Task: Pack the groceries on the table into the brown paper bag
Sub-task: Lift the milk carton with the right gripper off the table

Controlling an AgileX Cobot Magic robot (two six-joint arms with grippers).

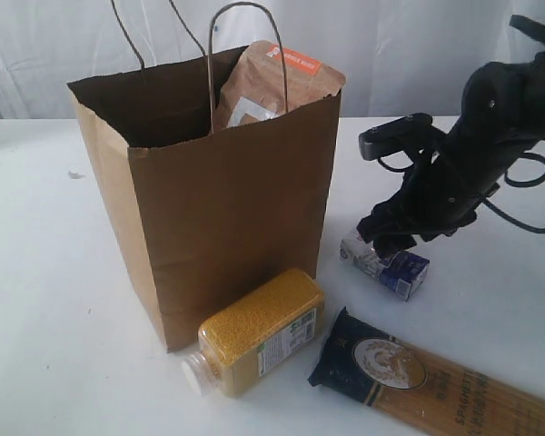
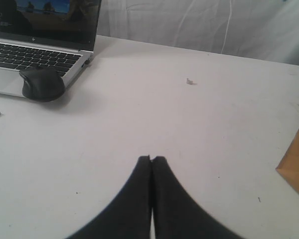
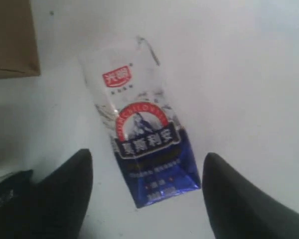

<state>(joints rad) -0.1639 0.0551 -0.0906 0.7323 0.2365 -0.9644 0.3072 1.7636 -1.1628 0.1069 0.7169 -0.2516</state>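
The right tool [image 3: 147, 162] hangs with its jaws spread wide on either side of the white-and-blue carton [image 3: 144, 139]. The carton lies flat on the white bench [image 1: 54, 300], near the upright paper bag [image 1: 227, 209]. A pouch [image 1: 272, 82] sticks out of the bag's top. A bottle [image 1: 259, 331] and a spaghetti pack [image 1: 436, 377] lie in front. The left tool [image 2: 150, 160] is clenched on nothing above the bench.

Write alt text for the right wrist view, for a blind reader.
A small white-blue carton lies flat on the white table, its blue end showing between the dark fingers of the open right tool. The brown paper bag is nearby.
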